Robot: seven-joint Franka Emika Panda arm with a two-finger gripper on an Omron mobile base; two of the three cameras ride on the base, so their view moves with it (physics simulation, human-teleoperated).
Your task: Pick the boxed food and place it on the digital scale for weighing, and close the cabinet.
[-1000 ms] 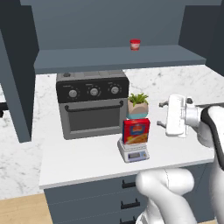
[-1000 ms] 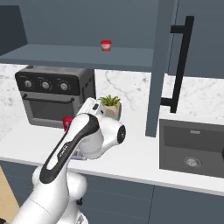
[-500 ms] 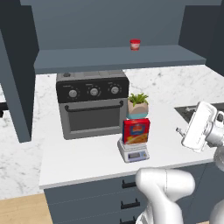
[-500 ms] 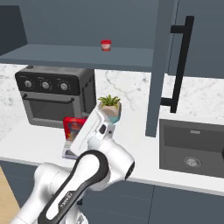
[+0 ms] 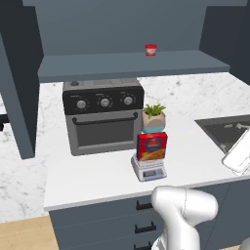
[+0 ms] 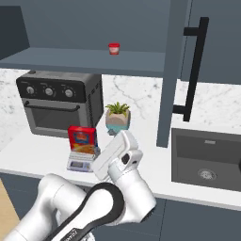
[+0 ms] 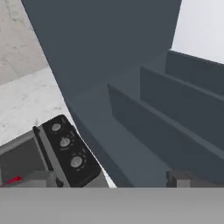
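The boxed food [image 5: 152, 147] stands upright on the digital scale [image 5: 149, 170], right in front of the little plant [image 5: 154, 117] and beside the oven [image 5: 102, 114]. It is a red box with a blue band and a yellow food picture. A moment ago the robot's hand was close beside the box; now it has pulled away toward the sink [image 6: 204, 157]. So the weighing part looks done. The gripper [image 7: 109, 183] has its fingers wide apart and holds nothing. The cabinet [image 6: 176, 66] door above the oven is open, so closing it likely comes next.
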